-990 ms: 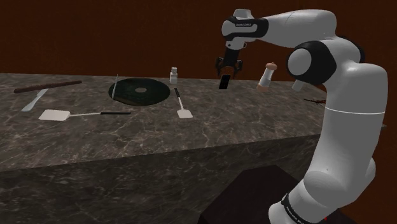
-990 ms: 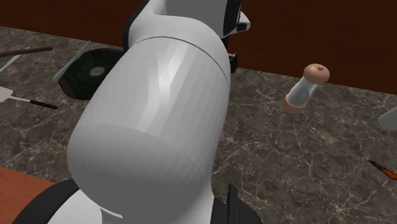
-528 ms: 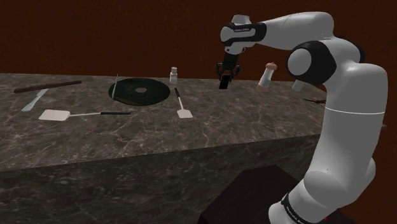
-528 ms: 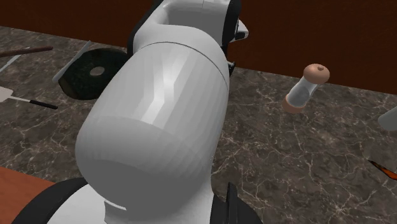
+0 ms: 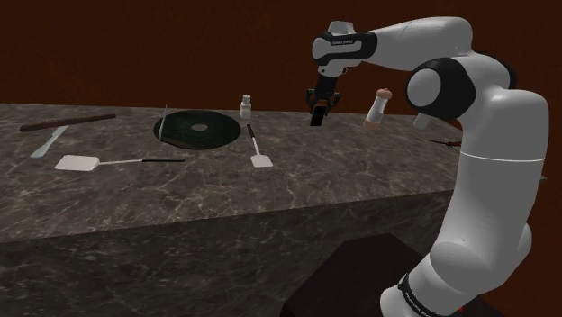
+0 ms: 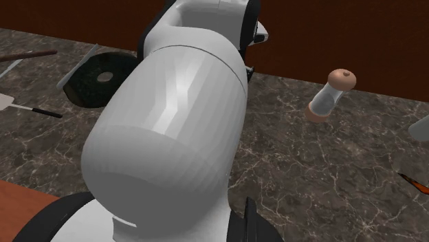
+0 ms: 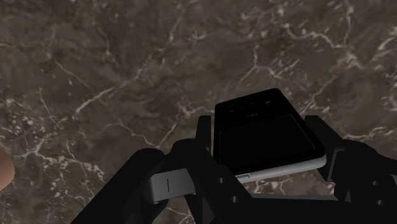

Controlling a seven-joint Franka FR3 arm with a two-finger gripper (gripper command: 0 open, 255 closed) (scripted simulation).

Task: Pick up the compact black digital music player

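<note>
A: We're at the far side of the counter (image 5: 225,189), and the gripper (image 5: 318,108) is low, pointing down at the dark marble.

B: And we've got the player (image 7: 264,137) right there in it. From the wrist we see a black face with a pale grey edge along one side.

A: The fingers (image 7: 203,143) are pressed to it, one on each side. We see no gap, so we call that a clasp on the player.

B: Is it off the stone? We can't tell from any angle we have.

A: Fair. Placing it from the shoulder view, it's between the bottle (image 5: 245,108) on that view's left and the mill (image 5: 377,106) on its right, apart from both.

B: Further left we have the dark disc (image 5: 200,129), and a white spatula (image 5: 261,159) lying just beside it, nearer to us than the player.

A: In the second exterior view we have the white arm (image 6: 172,137) up close, with the mill to its right on the marble.

B: And the arm reaches in from the shoulder view's right, wrist bent down over the player.
</note>
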